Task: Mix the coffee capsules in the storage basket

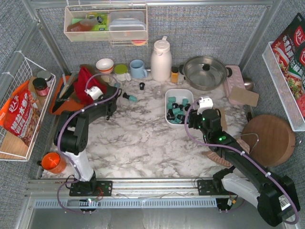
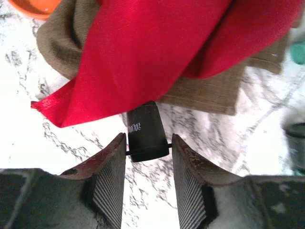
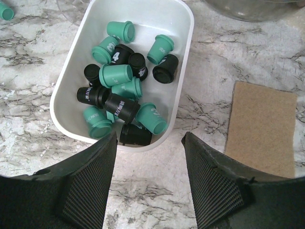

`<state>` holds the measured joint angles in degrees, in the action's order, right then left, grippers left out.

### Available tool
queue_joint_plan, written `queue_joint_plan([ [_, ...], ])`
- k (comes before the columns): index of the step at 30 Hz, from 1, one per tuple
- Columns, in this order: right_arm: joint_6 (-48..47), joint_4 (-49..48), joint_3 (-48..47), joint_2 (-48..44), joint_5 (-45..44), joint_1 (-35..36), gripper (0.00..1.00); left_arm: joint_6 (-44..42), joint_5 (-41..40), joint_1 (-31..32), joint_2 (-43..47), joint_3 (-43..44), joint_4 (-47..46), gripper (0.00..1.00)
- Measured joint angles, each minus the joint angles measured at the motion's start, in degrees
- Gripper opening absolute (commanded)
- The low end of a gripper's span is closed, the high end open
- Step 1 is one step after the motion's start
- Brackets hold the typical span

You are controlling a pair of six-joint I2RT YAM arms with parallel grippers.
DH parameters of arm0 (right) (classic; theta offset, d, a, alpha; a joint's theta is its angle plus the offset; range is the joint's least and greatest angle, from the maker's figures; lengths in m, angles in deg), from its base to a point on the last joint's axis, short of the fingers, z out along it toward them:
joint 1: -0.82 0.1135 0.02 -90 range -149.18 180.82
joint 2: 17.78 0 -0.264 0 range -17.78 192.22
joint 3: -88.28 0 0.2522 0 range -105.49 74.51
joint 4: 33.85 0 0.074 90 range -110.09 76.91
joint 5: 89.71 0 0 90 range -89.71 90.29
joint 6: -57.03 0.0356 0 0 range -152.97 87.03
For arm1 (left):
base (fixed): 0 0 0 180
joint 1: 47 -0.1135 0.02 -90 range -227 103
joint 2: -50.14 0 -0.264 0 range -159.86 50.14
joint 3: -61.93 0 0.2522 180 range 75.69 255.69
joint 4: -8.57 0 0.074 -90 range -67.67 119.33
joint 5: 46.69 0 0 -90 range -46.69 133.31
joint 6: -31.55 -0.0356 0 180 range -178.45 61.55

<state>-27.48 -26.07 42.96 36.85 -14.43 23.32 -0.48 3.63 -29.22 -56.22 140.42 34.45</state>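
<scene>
Beside the red cloth point(image 2: 157, 52), left tool point(image 2: 148, 149) flanks a black capsule point(image 2: 144, 128), grip unclear; right tool point(image 3: 149, 143) gapes by storage basket point(image 3: 159, 16).

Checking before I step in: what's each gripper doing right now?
Left gripper: around a black tapered plastic capsule; grip cannot be told.
Right gripper: open, holding nothing.

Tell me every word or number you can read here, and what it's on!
"4": on a black capsule in the storage basket.
Too small or blurred to read: white print on other coffee capsules.
Also unreadable: the mark on the loose black capsule between the left gripper fingers.
Blurred: Chinese lettering on the red bags.
</scene>
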Motion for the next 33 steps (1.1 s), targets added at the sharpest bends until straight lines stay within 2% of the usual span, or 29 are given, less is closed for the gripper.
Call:
queue_joint_plan([
  [4,0.0,0.0,0.0,0.3,0.0,0.0,0.63,-2.2,1.3,2.2,2.9,0.9,-0.1,0.45],
  [9,0.0,0.0,0.0,0.4,0.0,0.0,0.63,-9.2,5.2,8.8,6.5,2.3,-5.3,0.45],
  [12,0.0,0.0,0.0,0.2,0.0,0.0,0.63,-16.4,12.6,12.5,7.6,2.7,-12.3,0.45],
  [16,0.0,0.0,0.0,-0.4,-0.1,0.0,0.63,-24.4,27.3,14.8,7.8,1.1,-24.2,0.45],
  [19,0.0,0.0,0.0,-1.0,-0.3,0.0,0.63,-27.7,37.1,15.7,5.3,2.3,-30.1,0.45],
  [24,0.0,0.0,0.0,-1.3,-0.5,0.0,0.63,-30.0,49.1,18.2,-1.2,8.4,-33.4,0.47],
  [29,0.0,0.0,0.0,-1.3,-0.6,0.0,0.63,-31.0,53.4,21.3,-5.7,13.2,-33.0,0.48],
  [33,0.0,0.0,0.0,-1.3,-0.9,0.0,0.63,-31.5,53.6,22.4,-9.8,17.5,-31.2,0.55],
])
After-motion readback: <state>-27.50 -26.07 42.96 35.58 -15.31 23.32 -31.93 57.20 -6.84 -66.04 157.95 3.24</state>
